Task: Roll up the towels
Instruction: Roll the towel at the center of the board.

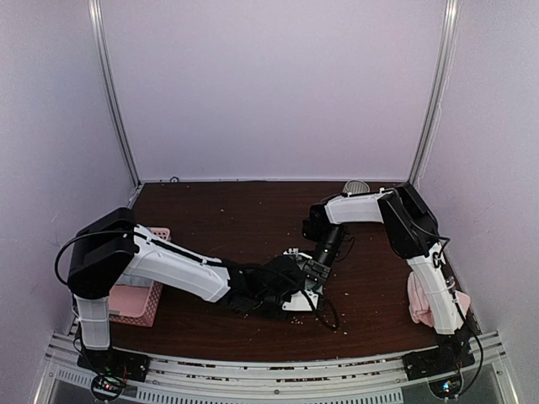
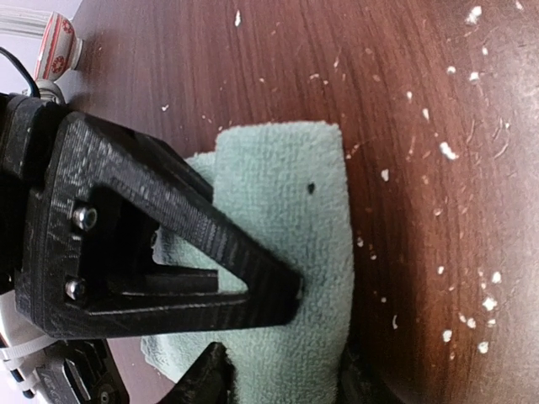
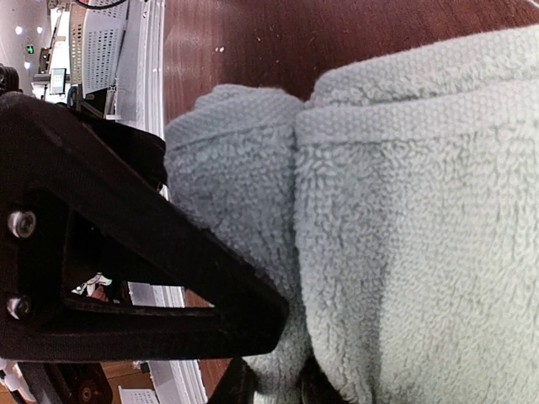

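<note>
Dark brown wooden bench (image 1: 253,219), speckled with pale crumbs (image 2: 448,151), boxed in by lilac walls (image 1: 269,84). A pale mint green terry towel (image 2: 286,210) lies at 6 o'clock and a light pink terry towel (image 1: 418,301) at 4 o'clock. Both arms reach low to centre: the right claw (image 3: 261,349) is clamped on the mint towel's fold, while the left claw (image 2: 257,332) straddles it — whether it grips, I cannot tell

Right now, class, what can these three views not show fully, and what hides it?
Top view: pale mint green terry towel mostly hidden beneath both arms.
Top view: light pink terry towel partly covered by the right arm.
Top view: pink plastic basket partly covered by the left arm.
Left wrist view: whether the left end effector grips the mint towel; its black finger blocks the contact.
</note>
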Robot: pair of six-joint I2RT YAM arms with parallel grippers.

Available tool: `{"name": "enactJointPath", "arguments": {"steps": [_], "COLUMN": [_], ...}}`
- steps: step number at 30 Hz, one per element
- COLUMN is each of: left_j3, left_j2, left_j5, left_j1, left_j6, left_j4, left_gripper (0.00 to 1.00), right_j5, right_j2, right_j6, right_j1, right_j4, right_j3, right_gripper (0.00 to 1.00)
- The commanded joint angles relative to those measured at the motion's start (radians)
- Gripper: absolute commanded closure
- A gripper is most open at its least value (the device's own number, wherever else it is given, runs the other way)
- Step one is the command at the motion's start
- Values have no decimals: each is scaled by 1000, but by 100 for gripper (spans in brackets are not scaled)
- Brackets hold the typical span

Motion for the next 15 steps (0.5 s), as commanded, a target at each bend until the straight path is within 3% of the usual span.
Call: {"name": "enactJointPath", "arguments": {"steps": [1,4,10,15], "left_j3": [-4,25,45,64], "left_j2": [-8,51,48,50], "left_j5": [-70,-95,-63,-50], "left_j1": [3,3,3,3], "left_j6": [23,19,-10,-32], "left_j4": [50,7,-23,-79], "left_gripper": [56,60,79,89], "right_j5": [132,133,128,96], "right_j2": [29,23,-26,-174], "right_j6": [-9,-14,-19,-32], "right_j1": [7,8,8,3], "right_j4": [40,40,40,38], "right_j3": [-35,-38,-38,-35], "right_gripper": [86,84,75,65]}}
